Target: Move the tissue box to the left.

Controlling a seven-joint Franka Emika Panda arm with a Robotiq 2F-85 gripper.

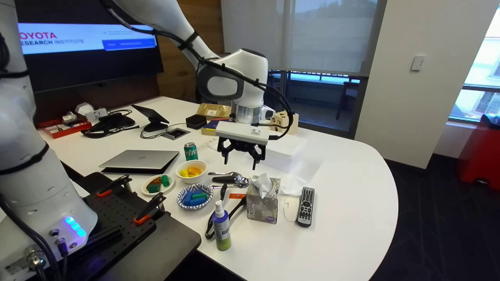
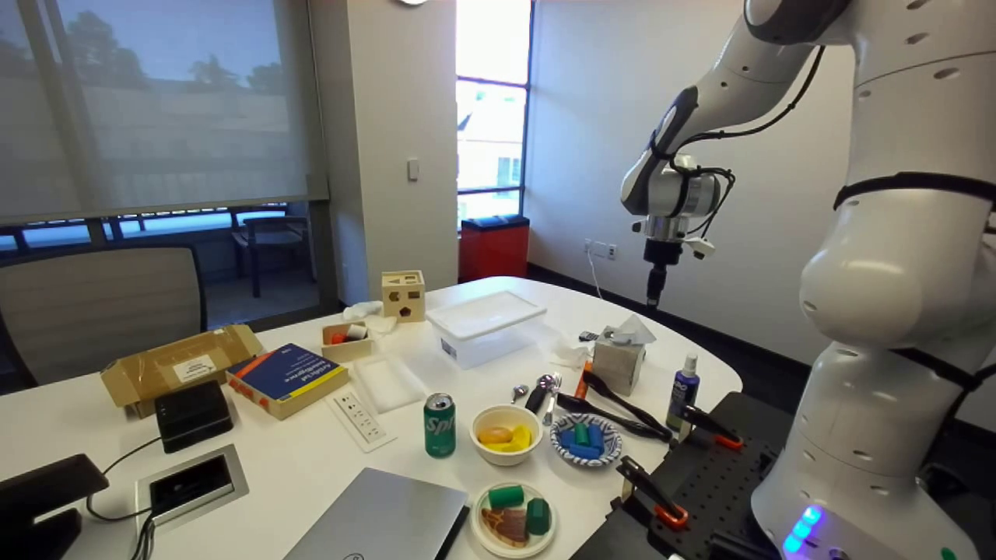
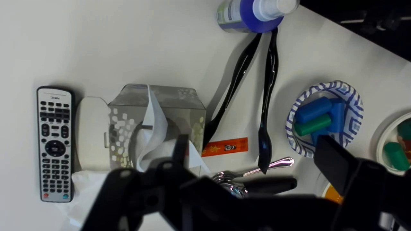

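Note:
The tissue box (image 1: 262, 207) stands upright on the white table, grey and white mottled, with a white tissue sticking out of its top. It also shows in an exterior view (image 2: 618, 367) and in the wrist view (image 3: 123, 128), left of the middle. My gripper (image 1: 240, 165) is open and empty, pointing down, well above the table and apart from the box. In the wrist view the gripper's (image 3: 253, 141) fingers are wide apart; the left finger overlaps the box's lower right corner in the picture. In an exterior view the gripper (image 2: 654, 302) is seen edge-on.
A remote (image 1: 306, 207) lies beside the box. A spray bottle (image 1: 222, 228), black tongs (image 3: 268, 80), an orange packet (image 3: 229, 147) and metal utensils (image 1: 234, 178) lie close by. A patterned bowl (image 2: 554, 439), yellow-filled bowl (image 2: 506, 457), can (image 2: 440, 428) and clear-white bin (image 2: 486, 319) stand further off.

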